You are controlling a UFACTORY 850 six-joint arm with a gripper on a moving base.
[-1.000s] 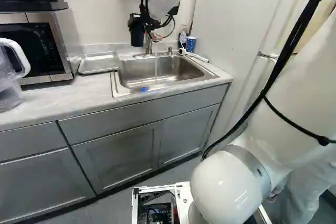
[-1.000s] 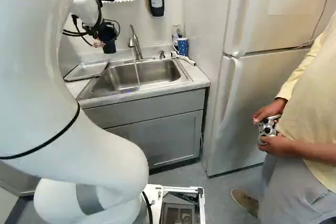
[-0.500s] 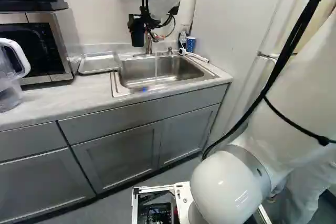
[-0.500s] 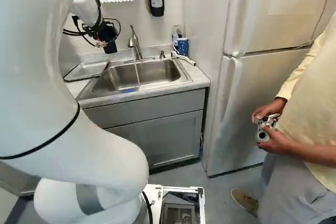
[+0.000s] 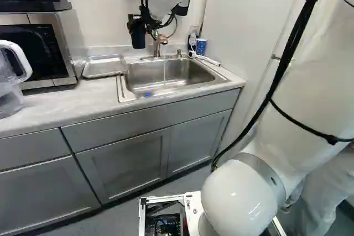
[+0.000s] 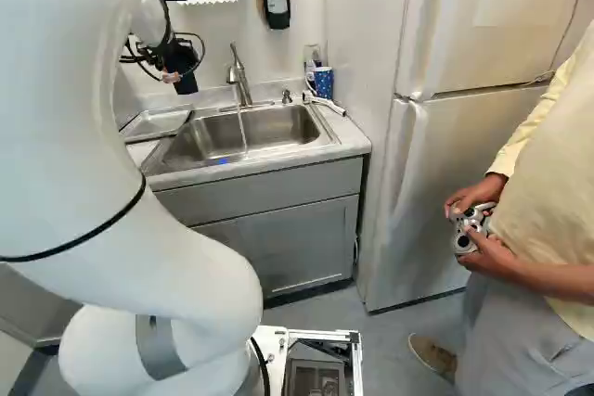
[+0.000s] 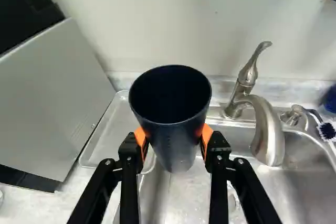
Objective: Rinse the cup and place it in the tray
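Arm [image 5: 238, 194], white and big, comes up at the bottom right of the left base view and fills the left side of the right base view. Its gripper [image 7: 173, 137] has a good hold on the dark cup [image 7: 170, 98], with one orange pad [image 7: 206, 136] pressed on each side.

The cup hangs mouth up, high near the top middle of the left base view. It looks light and fairly stiff, maybe plastic, so I don't think it would break easily. Wet, it could get slippery. The low hold is a good one, as it leaves the rim free. Faint marks on its side are too small to read.

A jug [image 5: 14, 75] stands at the left edge of the left base view. Past the front of the sink [image 5: 188, 71], the tap [image 7: 270, 129] seems to pour a thin line of water. I can't tell if the cup is rinsed. If not, it should go under the water, tipped to drain, then to the tray [image 7: 105, 129], which lies beside the sink.

Farther back are the microwave [image 5: 38, 45], upper left in that base view, and a blue cup [image 5: 201, 46], upper middle.
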